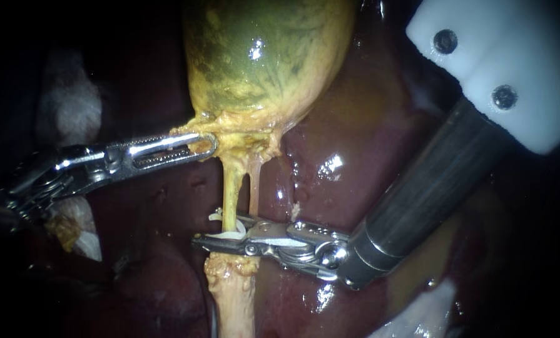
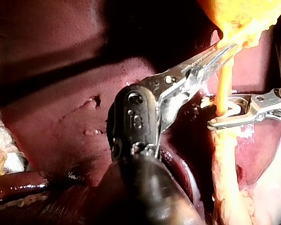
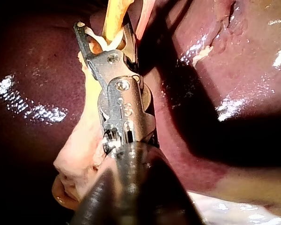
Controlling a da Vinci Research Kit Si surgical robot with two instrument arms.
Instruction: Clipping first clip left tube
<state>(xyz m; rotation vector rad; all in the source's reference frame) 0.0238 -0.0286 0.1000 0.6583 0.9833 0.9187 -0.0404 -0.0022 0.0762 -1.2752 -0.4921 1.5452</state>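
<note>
The yellow-green gallbladder point(image 1: 261, 56) hangs at the top centre, and two thin tubes run down from its neck. My left instrument point(image 1: 208, 145) point(image 2: 227, 47) comes in from the left, its jaws shut on the yellow tissue at the neck. The left tube point(image 1: 231, 188) point(image 2: 223, 84) point(image 3: 113, 14) is yellow; the right tube point(image 1: 253, 188) point(image 3: 145, 14) is pinkish and runs just beside it. My right instrument point(image 1: 211, 230) point(image 2: 207, 113) point(image 3: 103, 26) reaches across from the right. Its jaws straddle the left tube low down and hold a white clip point(image 1: 229, 236) point(image 2: 229, 111) point(image 3: 96, 37) around it.
Dark red liver point(image 1: 355, 156) lies behind and around the tubes. A pale fatty stump point(image 1: 233, 288) continues below the clip. White gauze point(image 1: 70, 100) sits at the left, and more gauze point(image 1: 417, 316) at the lower right. The white housing point(image 1: 505, 62) of the right shaft fills the upper right.
</note>
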